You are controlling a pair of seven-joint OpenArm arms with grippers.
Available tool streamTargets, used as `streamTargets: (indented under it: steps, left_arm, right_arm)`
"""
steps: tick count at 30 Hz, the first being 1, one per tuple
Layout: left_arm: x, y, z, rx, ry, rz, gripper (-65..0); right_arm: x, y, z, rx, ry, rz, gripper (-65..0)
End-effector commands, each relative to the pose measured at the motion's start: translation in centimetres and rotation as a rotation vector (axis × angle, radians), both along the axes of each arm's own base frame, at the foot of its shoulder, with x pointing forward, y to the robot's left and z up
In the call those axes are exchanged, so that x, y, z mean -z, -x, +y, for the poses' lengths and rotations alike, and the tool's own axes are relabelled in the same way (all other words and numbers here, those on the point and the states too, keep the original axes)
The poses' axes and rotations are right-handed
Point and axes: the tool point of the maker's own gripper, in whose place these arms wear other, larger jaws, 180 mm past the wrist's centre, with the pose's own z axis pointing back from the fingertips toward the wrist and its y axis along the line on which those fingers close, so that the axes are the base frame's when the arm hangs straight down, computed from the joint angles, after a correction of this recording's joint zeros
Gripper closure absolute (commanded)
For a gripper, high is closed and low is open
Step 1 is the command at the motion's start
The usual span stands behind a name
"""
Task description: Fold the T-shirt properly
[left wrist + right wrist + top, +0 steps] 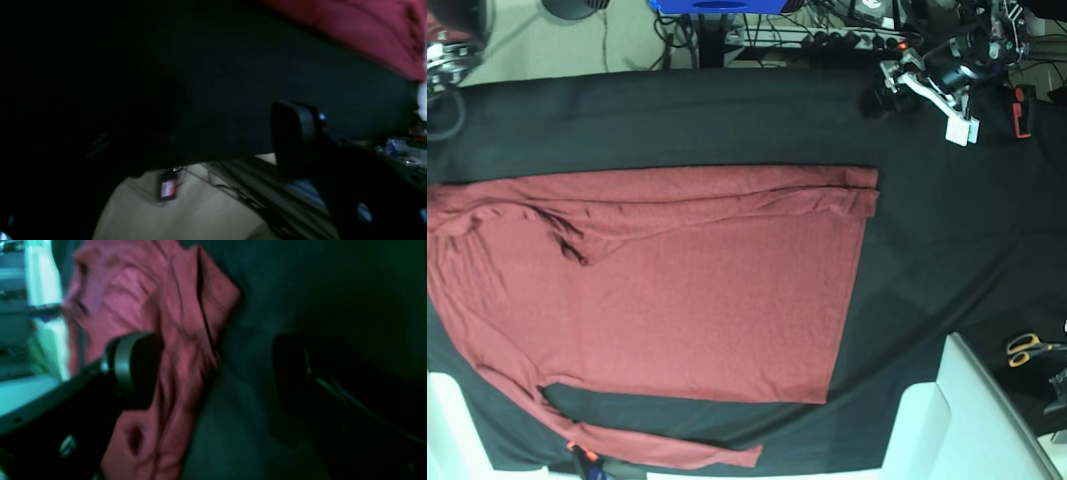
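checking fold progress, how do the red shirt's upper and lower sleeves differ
The dark-red knit T-shirt's upper sleeve lies against the body's top edge; the lower sleeve lies apart from it, black table cloth between. The upper sleeve looks creased, the lower sleeve smoother. Both point toward the hem.

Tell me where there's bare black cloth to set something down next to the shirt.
Free: the black table cloth right of the dark-red long-sleeved knit T-shirt, up to the yellow-handled scissors; also the strip above the shirt's top edge. Crowded: the far right corner, with cables and gear, and the shirt-covered left.
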Motion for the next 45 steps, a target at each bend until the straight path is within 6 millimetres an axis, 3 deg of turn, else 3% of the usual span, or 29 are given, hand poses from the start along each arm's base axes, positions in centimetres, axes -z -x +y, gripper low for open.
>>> streamTargets:
  steps: [1,5,10,14,21,24,26,37,45]
  left_arm:
    - [-0.3,0.0,1.1,-0.012,0.003,-0.013,-52.5]
    - [-0.2,0.0,1.1,-0.018,0.022,-0.017,-52.5]
    - [0.1,0.1,1.1,-0.023,0.026,-0.011,-52.5]
    - [0.0,-0.1,1.1,-0.023,0.026,-0.014,-52.5]
    - [0.0,-0.3,1.1,-0.026,0.027,-0.021,-52.5]
    - [-0.2,-1.5,0.9,-0.033,0.036,-0.043,-52.5]
    - [-0.3,-2.5,0.9,-0.039,0.042,-0.060,-52.5]
    - [-0.3,-5.7,-0.7,-0.069,0.105,-0.107,-53.8]
    - [0.9,-8.0,-2.0,-0.107,0.182,-0.097,-53.8]
  right_arm:
    - [-0.8,-0.6,-1.3,0.025,0.022,-0.022,-50.3]
    - [-0.9,-2.6,-1.6,0.041,0.024,-0.086,-50.3]
    - [-0.8,-5.2,-0.2,-0.030,0.009,-0.091,-50.1]
    - [-1.0,-5.9,-0.2,-0.025,0.019,-0.100,-48.9]
    - [-0.9,-5.7,-0.1,-0.025,0.022,-0.099,-22.8]
    - [-0.8,-5.7,-0.1,-0.023,0.019,-0.096,-6.0]
    - [-0.7,-5.6,-0.1,-0.025,0.017,-0.094,0.0]
    - [-0.7,-5.6,-0.1,-0.027,0.018,-0.091,-0.5]
    - [-0.7,-5.6,-0.1,-0.027,0.018,-0.091,-0.5]
